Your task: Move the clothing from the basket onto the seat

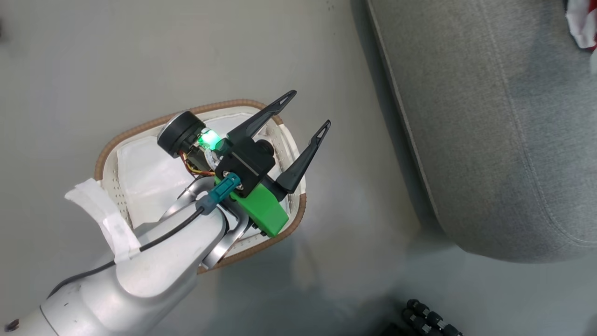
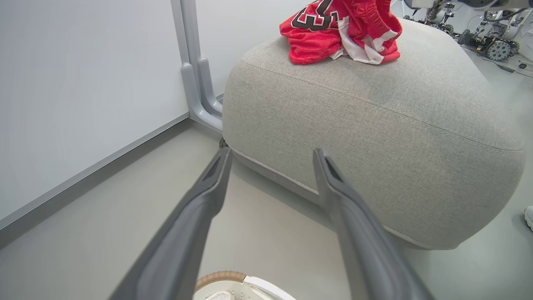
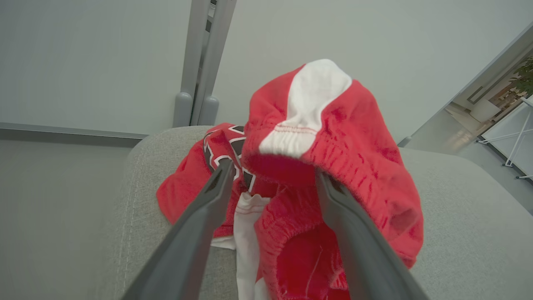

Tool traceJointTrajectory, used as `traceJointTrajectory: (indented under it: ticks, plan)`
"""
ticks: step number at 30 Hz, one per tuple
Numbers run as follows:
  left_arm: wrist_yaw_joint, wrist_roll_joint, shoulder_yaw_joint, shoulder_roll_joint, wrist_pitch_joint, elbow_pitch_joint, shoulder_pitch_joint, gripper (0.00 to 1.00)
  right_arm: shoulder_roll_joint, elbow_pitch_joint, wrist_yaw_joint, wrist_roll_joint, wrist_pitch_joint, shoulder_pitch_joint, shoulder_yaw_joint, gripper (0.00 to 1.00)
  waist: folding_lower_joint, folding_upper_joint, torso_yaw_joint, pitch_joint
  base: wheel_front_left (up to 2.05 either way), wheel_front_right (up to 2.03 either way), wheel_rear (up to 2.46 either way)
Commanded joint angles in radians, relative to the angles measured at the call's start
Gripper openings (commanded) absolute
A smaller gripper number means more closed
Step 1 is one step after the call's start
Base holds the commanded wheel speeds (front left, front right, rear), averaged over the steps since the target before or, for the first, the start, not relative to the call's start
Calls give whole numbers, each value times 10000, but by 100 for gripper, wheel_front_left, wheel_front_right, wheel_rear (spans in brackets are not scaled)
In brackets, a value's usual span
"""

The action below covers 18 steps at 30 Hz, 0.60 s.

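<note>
The clothing (image 2: pixel 325 37) is a red and white heap on top of the grey seat (image 2: pixel 374 137). In the right wrist view my right gripper (image 3: pixel 275 171) stands open right over the clothing (image 3: pixel 333 137), and a raised red fold with a white panel drapes against its right fingertip. The seat (image 3: pixel 458 200) lies under the heap. My left gripper (image 1: pixel 311 108) hangs open and empty above the basket (image 1: pixel 140 128), whose white liner (image 1: pixel 140 172) shows inside. A corner of clothing (image 1: pixel 580 21) shows on the seat (image 1: pixel 489 116) at the top right.
A pale wall with a grey post (image 2: pixel 195 71) stands behind the seat. Robot hardware (image 2: pixel 495 46) sits on the floor beyond it. A black ribbed part (image 1: pixel 429 319) lies at the bottom of the head view. Bare floor separates the basket's rim (image 2: pixel 220 276) from the seat.
</note>
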Motion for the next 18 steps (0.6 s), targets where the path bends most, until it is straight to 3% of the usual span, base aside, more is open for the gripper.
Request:
traceJointTrajectory:
  ticks: [1,8,18]
  plan:
    - [91,-65,33,60,-105,49,208,100,62,-264,-14,-40,-39,419,-74,100,-1,0,-218,-415,0,0,0]
    - [259,-490,398,-28,-436,256,689,100,308,-1366,-14,-141,-39,1632,78,100,-1,0,-229,-1382,0,0,0]
    - [339,-1004,1390,-396,-708,771,1727,100,367,-1954,-14,-303,-31,1930,525,100,-1,0,308,-2772,0,0,0]
